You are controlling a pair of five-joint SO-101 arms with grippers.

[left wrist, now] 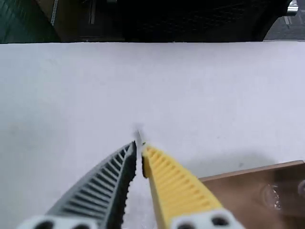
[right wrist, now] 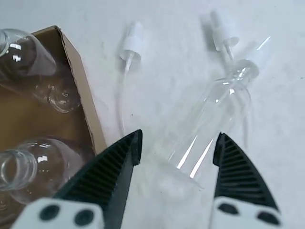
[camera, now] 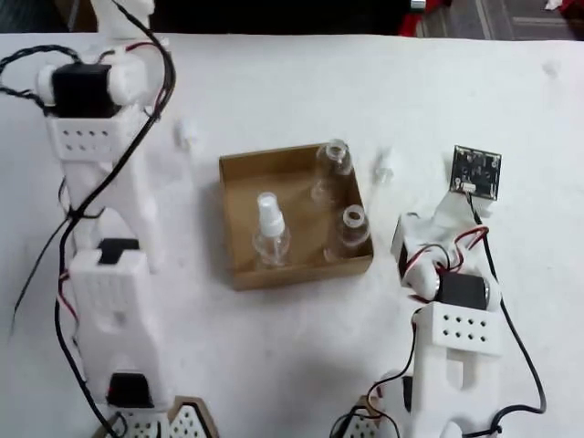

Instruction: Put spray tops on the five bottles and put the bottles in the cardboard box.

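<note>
The cardboard box [camera: 239, 274] holds three clear bottles: one with a spray top [camera: 271, 228], two with bare necks [camera: 334, 164] [camera: 349, 228]. Another clear bottle [right wrist: 214, 114] lies on its side on the table beside the box. My right gripper [right wrist: 178, 143] is open, its black fingers on either side of that bottle's base. Two loose spray tops [right wrist: 129, 47] [right wrist: 223, 34] lie just beyond it. Left of the box, my left gripper [left wrist: 139, 145] is shut on the thin white end of a spray top [left wrist: 138, 134] [camera: 187, 132].
The box corner [left wrist: 257, 174] sits close beside the left gripper. The right arm's body [camera: 456, 310] covers the table right of the box. The table's far edge [left wrist: 152, 43] borders a dark background. White table surface lies open beyond the left gripper.
</note>
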